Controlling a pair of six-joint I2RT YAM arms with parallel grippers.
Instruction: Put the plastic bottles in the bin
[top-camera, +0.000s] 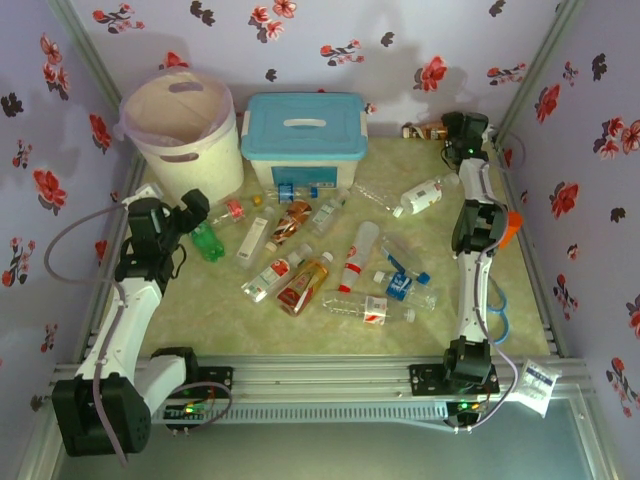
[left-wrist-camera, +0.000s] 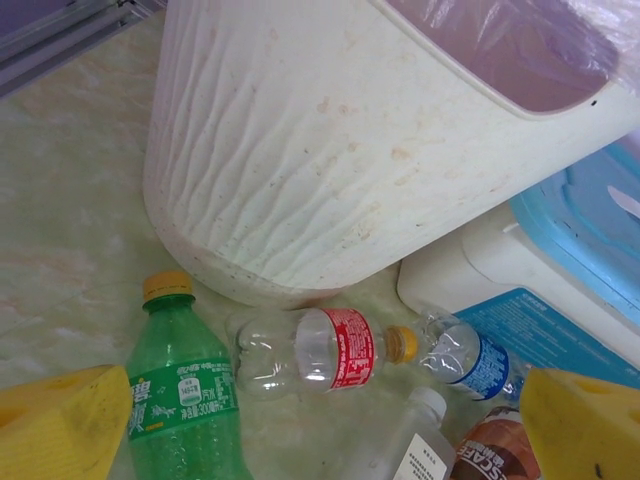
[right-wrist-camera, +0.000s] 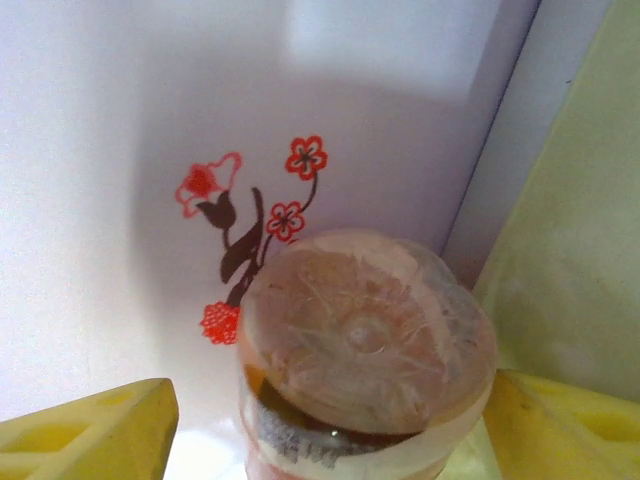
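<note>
Lilac wallpaper dotted with red and black flowers is closing in a pale green marbled tabletop (top-camera: 220, 310) on three sides. At the far right corner the right gripper (top-camera: 462, 140) is poised over an amber plastic bottle (top-camera: 425, 129) lying along the back wall. In the wrist view the bottle's moulded base (right-wrist-camera: 365, 340) is sitting between the yellow fingers. One pad (right-wrist-camera: 90, 435) is standing clear of it with a gap showing. The other (right-wrist-camera: 570, 420) is lying right at its side, and I cannot tell whether it is touching. The jaws are parted around the bottle, not clamped on it.

The left gripper (top-camera: 195, 212) is hanging spread wide and empty over a green plastic bottle with a yellow cap (left-wrist-camera: 180, 400) and a clear bottle with a red label (left-wrist-camera: 320, 350). Both are lying just beside the foot of the round white plastic bin with its pink liner (left-wrist-camera: 330, 150), which is standing at the far left corner. A white rectangular box with a blue lid (top-camera: 305, 125) is standing just beside the bin, between it and the amber bottle. More small plastic bottles (top-camera: 352, 268) are lying scattered over the middle of the table, between the two arms.
</note>
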